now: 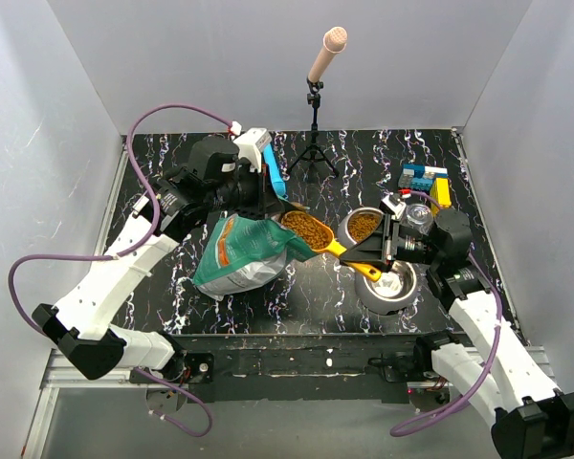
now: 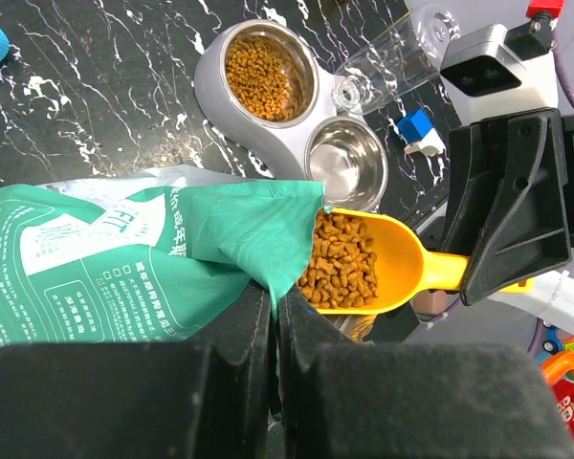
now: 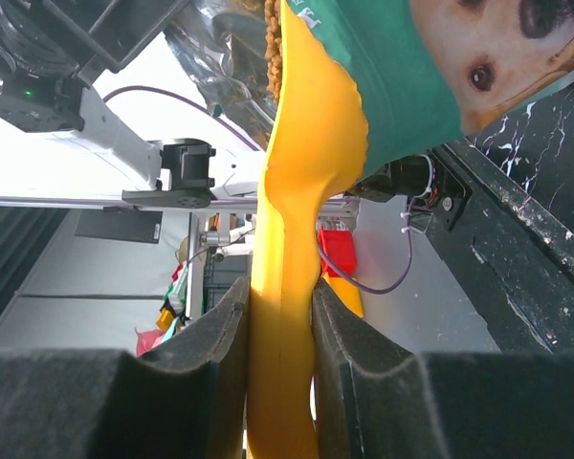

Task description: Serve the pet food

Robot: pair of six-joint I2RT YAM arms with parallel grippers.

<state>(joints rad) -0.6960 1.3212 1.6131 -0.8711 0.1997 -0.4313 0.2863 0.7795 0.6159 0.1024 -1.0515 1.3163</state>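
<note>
Black marbled table; green pet food bag left of centre, its open edge pinched by the left gripper; 2-bowl feeder at right; kibble-filled yellow scoop at the bag mouth, handle clamped in the right gripper

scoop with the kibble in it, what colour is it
The scoop is yellow, clearest in the left wrist view.
</note>
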